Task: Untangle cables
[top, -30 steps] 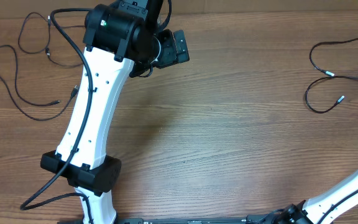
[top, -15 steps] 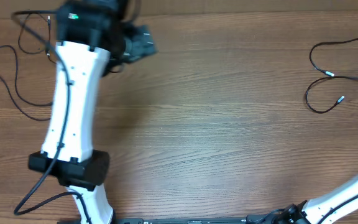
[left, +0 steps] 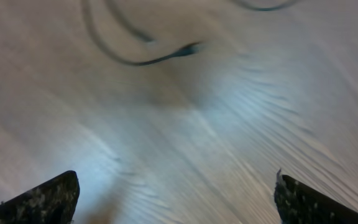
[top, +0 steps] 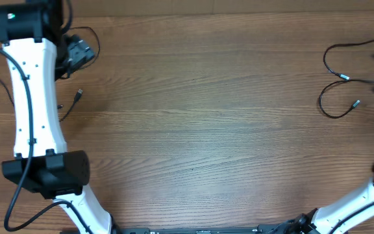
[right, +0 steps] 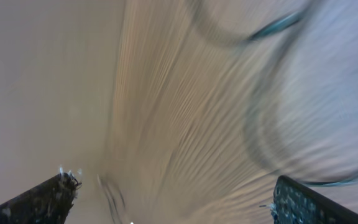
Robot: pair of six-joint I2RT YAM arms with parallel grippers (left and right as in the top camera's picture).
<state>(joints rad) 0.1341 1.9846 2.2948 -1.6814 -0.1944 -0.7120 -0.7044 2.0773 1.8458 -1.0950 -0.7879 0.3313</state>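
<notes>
Overhead view: a brown wood-grain bench (top: 206, 130) fills the frame. The left jaws hover at the far left corner over thin black cables that the arm mostly hides. A loose plug (top: 78, 95) lies just beside them. A second black cable (top: 344, 77) loops near the right edge, where the right jaws are only partly in frame. Pushed outward, that cable could probably slip off the bench.

Left wrist view, blurred: the left jaws are spread wide with nothing between them. A dark cable end (left: 188, 48) lies ahead, well apart. Pinching two strands together would likely tighten a tangle.

Right wrist view, blurred: the right jaws are also spread and empty. A curved cable (right: 275, 26) lies ahead. Thin cord flat on smooth, glossy wood may slide away instead of lifting. Nothing of the room shows.
</notes>
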